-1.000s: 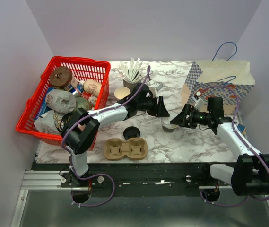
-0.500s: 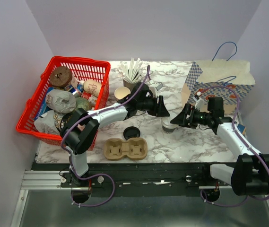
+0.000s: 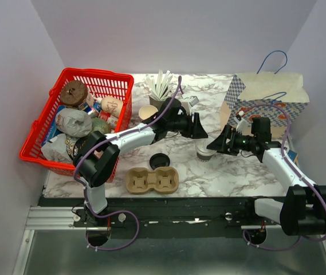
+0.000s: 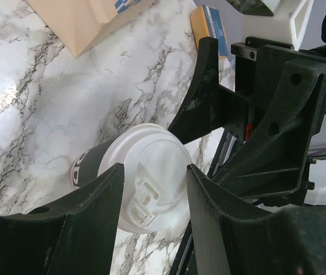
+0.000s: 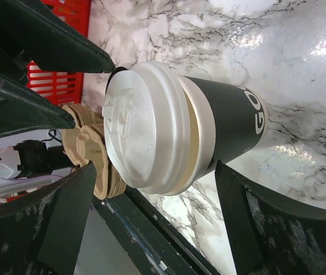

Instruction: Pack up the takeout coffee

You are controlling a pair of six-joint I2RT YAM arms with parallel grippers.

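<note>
Glossy marble counter [image 3: 231, 172], middle: white-lidded dark takeout coffee [image 3: 204, 152] sits between right gripper [image 5: 154, 169]'s spread jaws, left gripper [image 4: 154, 167] spread nearby.

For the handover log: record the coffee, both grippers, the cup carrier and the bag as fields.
coffee: takeout coffee upright on the marble table, white lid on
right gripper: open, one finger on each side of the cup, no grip visible
left gripper: open, empty, just behind the cup
cup carrier: near table edge, both wells empty
bag: paper bag at far right, apart from the cup
</note>
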